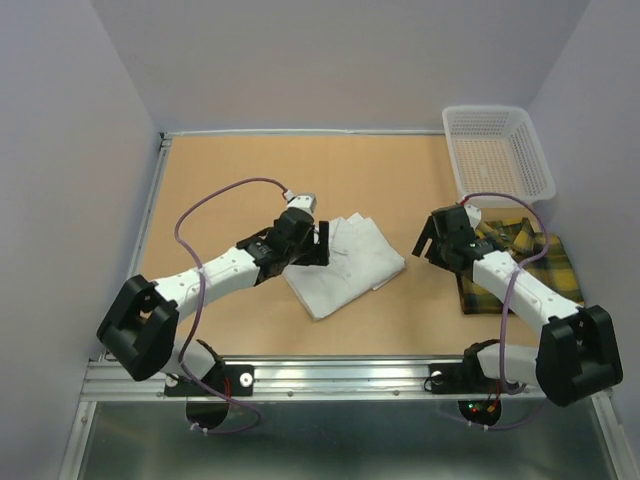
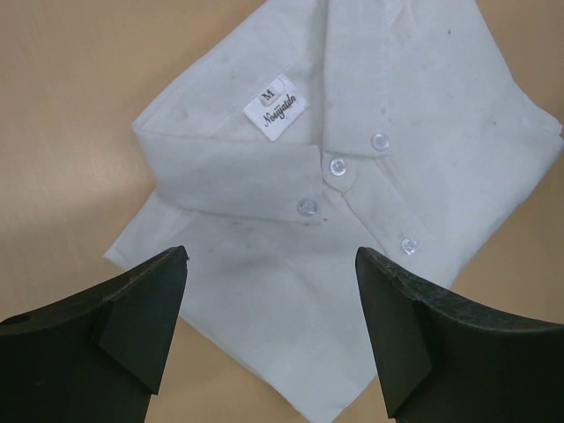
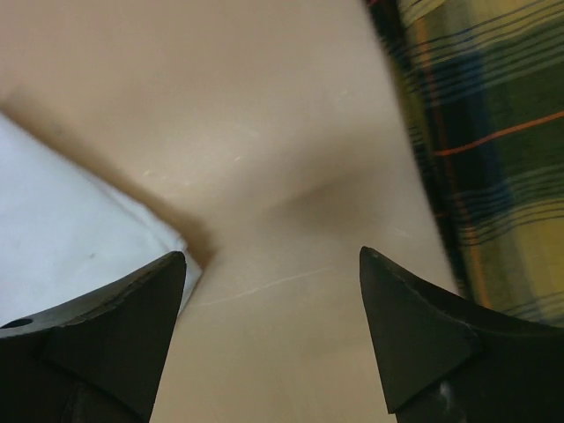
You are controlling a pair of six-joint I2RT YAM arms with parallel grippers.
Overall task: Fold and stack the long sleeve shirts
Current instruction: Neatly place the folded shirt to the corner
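right claw (image 3: 273, 264) gaped over bare tan tabletop (image 3: 291, 132), yellow-dark plaid shirt (image 3: 493, 132) at two o'clock; left claw (image 2: 271, 260) gaped above folded white cloth shirt (image 2: 370, 79).

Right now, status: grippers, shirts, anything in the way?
Left gripper open, empty, over folded white shirt. Right gripper open, empty, above bare table beside folded plaid shirt. Shirts apart, not stacked. White mesh basket behind plaid shirt, out of the way.
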